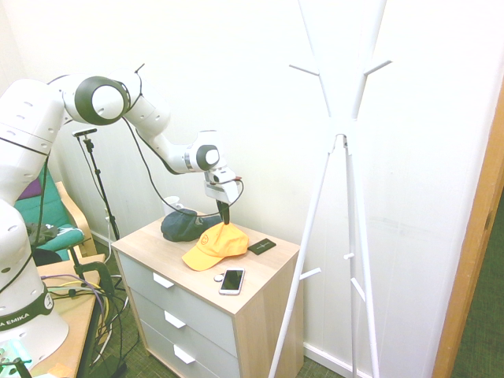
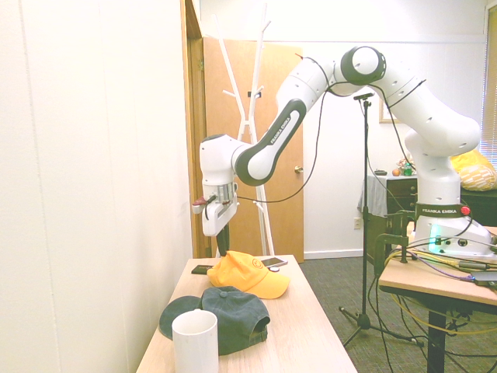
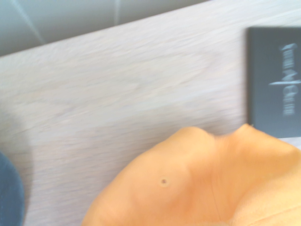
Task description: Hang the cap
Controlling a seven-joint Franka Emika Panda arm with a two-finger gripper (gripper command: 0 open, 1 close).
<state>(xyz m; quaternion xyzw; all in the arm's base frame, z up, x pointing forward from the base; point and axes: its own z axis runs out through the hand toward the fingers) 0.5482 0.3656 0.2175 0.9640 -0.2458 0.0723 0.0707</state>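
Observation:
The yellow-orange cap [image 1: 214, 246] lies on the wooden dresser top [image 1: 268, 272], brim toward the front edge. My gripper [image 1: 225, 220] comes straight down onto the cap's crown and is shut on a pinch of its fabric, which stands up in a small peak. From the other side, the gripper [image 2: 223, 249] meets the back of the cap [image 2: 250, 274]. Orange cloth [image 3: 197, 188] bunches up close in the wrist view. The white coat stand [image 1: 340, 150] rises to the right of the dresser, its pegs high above the cap.
A dark navy cap [image 1: 185, 226] lies behind the orange one, beside a white cup [image 2: 195, 343]. A phone [image 1: 231, 280] sits near the dresser's front edge and a black card [image 1: 262, 246] by the wall side. The wall runs close along the dresser.

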